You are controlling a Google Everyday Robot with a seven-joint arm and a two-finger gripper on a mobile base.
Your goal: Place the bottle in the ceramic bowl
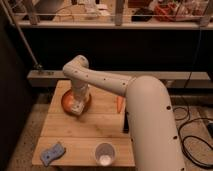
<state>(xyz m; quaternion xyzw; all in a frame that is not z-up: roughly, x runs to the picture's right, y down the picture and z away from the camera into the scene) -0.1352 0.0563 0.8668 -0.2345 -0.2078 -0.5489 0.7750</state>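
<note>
The ceramic bowl (pixel 68 101), shallow, round and orange-brown, sits at the back left of the wooden table (pixel 102 125). My white arm reaches from the right over the table and bends down towards the bowl. The gripper (pixel 76 107) hangs over the bowl's middle, above its rim. A pale, whitish object at the gripper's tip looks like the bottle (pixel 76 106), though I cannot make out its shape or whether it rests on the bowl's bottom.
A pale translucent cup (pixel 104 154) with a white bottom stands near the front edge. A blue-grey sponge-like object (pixel 52 153) lies at the front left. A small orange item (pixel 119 103) lies beside my arm. Behind the table is a dark shelf unit.
</note>
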